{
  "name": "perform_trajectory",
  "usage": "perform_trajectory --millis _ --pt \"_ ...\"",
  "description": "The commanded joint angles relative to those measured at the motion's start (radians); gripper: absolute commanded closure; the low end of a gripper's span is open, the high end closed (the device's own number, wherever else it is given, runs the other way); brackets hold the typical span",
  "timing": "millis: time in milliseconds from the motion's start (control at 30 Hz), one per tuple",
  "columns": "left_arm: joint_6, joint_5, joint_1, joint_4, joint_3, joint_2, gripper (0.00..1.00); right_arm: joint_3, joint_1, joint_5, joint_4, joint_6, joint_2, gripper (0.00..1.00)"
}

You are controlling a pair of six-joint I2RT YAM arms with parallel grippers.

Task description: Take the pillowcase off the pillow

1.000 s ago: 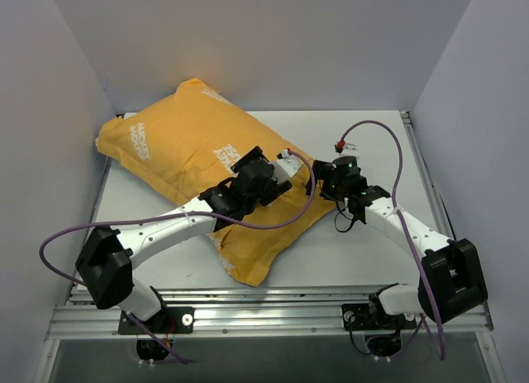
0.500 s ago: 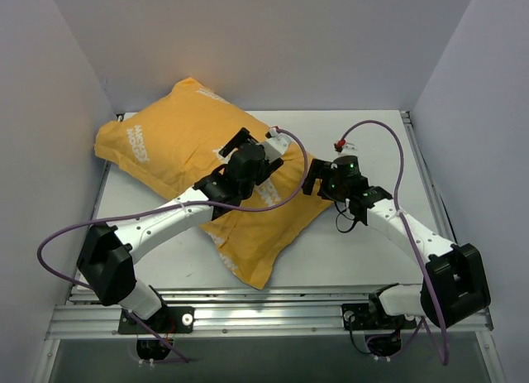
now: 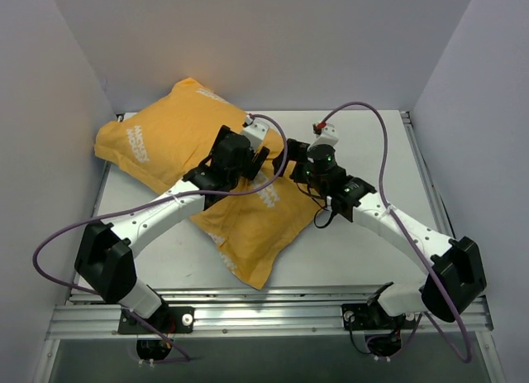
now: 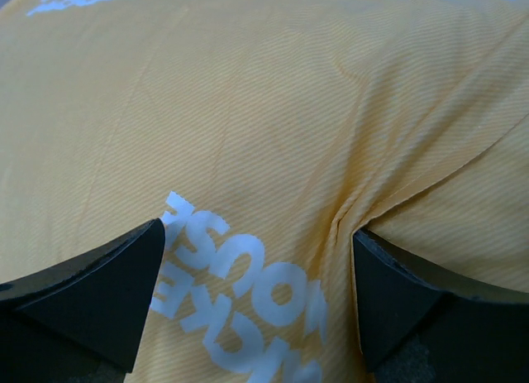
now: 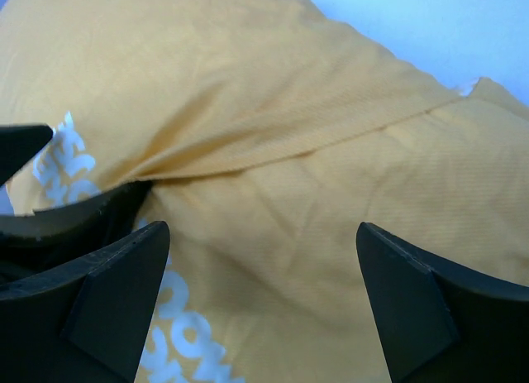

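Plainly, the orange-yellow fabric pillowcase with white lettering (image 3: 178,135) lies plump on the white bench (image 3: 347,259), stretching from ten o'clock toward the centre, with the pillow hidden inside. The left jaws and right jaws both stand apart, close over its overlapping fold (image 5: 331,143) near the centre. Stripping seems not yet begun; next, one pair must pinch only the loose top layer.

A white worktop (image 3: 331,259) sits boxed in on three sides by plain, pale panels: a back wall (image 3: 264,44) along the far edge, a left wall (image 3: 41,151) and a right wall (image 3: 488,135). Ribbed aluminium rails (image 3: 264,317) run along the near edge, with another rail (image 3: 423,180) down the right edge. The light is soft and even, faintly lilac on the walls.
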Motion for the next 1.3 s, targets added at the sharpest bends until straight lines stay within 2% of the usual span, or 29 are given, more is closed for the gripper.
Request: perform_trajectory --millis 0,200,267,367,400,500,600,767,933,1000,1167,1233,1267 --pt "-0.125 0.053 0.042 -0.032 0.018 -0.047 0.06 0.070 0.021 0.111 0.050 0.029 0.077 0.09" --pt "-0.197 0.090 0.080 -0.050 -0.005 -0.070 0.06 0.141 0.083 0.102 0.043 0.010 0.206 0.10" --pt "-0.205 0.099 0.094 -0.054 -0.006 -0.071 0.06 0.142 0.092 0.108 0.008 0.006 0.243 0.16" --pt "-0.216 0.102 0.106 -0.060 -0.003 -0.073 0.06 0.118 0.092 0.128 -0.037 0.003 0.257 0.48" --pt "-0.219 0.101 0.115 -0.063 -0.002 -0.068 0.06 0.098 0.092 0.153 -0.051 0.003 0.251 0.71" --pt "-0.246 0.082 0.138 -0.083 0.004 -0.056 0.06 0.048 0.084 0.206 -0.114 0.005 0.206 1.00" --pt "-0.266 0.061 0.155 -0.096 -0.005 -0.045 0.06 -0.002 0.066 0.243 -0.173 0.016 0.124 1.00" --pt "-0.335 0.019 0.187 -0.156 -0.020 -0.018 0.06 -0.153 -0.043 0.242 -0.233 0.063 -0.068 1.00" --pt "-0.409 0.047 0.216 -0.175 -0.054 -0.015 0.06 -0.311 -0.146 0.194 -0.249 0.115 -0.231 1.00" --pt "-0.424 0.062 0.220 -0.181 -0.062 -0.012 0.06 -0.359 -0.179 0.119 -0.243 0.134 -0.234 1.00" --pt "-0.469 0.147 0.215 -0.215 -0.071 -0.036 0.06 -0.280 -0.173 0.042 -0.230 0.082 -0.193 1.00" --pt "-0.492 0.177 0.212 -0.216 -0.092 -0.054 0.06 -0.180 -0.170 0.035 -0.241 0.036 -0.167 1.00" --pt "-0.499 0.205 0.207 -0.218 -0.098 -0.071 0.06 -0.142 -0.172 0.033 -0.252 0.022 -0.156 0.95"
